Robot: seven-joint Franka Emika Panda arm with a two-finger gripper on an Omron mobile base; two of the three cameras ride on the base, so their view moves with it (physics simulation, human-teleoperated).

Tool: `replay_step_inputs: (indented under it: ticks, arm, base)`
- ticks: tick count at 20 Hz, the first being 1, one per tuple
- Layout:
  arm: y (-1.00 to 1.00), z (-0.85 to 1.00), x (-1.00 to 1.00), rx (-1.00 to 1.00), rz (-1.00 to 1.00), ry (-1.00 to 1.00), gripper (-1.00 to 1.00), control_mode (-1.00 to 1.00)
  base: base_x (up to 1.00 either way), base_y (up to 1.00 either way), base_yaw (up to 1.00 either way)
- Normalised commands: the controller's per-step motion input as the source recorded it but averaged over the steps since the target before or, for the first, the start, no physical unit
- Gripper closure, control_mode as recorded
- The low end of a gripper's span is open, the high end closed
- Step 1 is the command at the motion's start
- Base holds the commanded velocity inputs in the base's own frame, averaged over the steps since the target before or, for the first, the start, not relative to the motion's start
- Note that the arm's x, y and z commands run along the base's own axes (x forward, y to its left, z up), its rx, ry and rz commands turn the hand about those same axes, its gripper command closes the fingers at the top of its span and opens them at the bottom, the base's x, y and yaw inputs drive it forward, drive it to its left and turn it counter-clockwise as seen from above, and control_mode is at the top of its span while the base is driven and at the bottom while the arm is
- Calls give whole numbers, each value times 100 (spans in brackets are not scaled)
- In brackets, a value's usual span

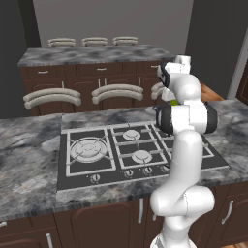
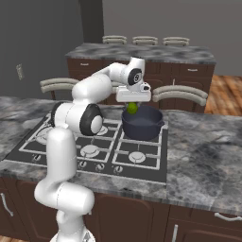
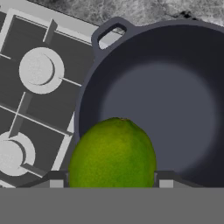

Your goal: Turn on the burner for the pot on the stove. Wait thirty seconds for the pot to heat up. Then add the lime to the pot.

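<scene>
**Lime held over the pot, ready for release**

The small round yellow-green lime (image 3: pixel 113 153) sits clamped between the 2 dark finger tips of the two-finger gripper (image 2: pixel 133 108), so the jaws stand part-way apart, closed on the fruit. In the hand view the lime hangs above the near rim of the wide round dark blue-black pot (image 3: pixel 162 100), whose bare interior lies just beyond it. In the right base view the fruit hovers just above the pot's rim, clear of it.

The pot rests on the back right burner of the flat black gas stove (image 1: pixel 101 167), close to the cooktop's right edge. A row of small knobs (image 1: pixel 129 173) runs along the stove's front edge. No flame can be made out under the pot.

Judging from this, the last step is in hand: adding the lime. The next move calls for shifting the hand a little further over the pot's middle, then opening the jaws so the fruit falls inside, not onto the rim.

The stove is set into a grey marbled stone counter (image 2: pixel 203 156).
</scene>
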Motion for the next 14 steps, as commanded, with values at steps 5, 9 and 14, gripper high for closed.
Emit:
replay_step_inputs:
  ticks: [5, 9, 14]
  arm:
    - [-20, -25, 0, 0, 0, 1, 100, -100]
    - [-1, -51, 0, 0, 0, 3, 100, -100]
    - [0, -42, 0, 0, 0, 0, 100, -100]
  base:
    - [0, 0, 0]
    - [0, 0, 0]
    - [0, 0, 0]
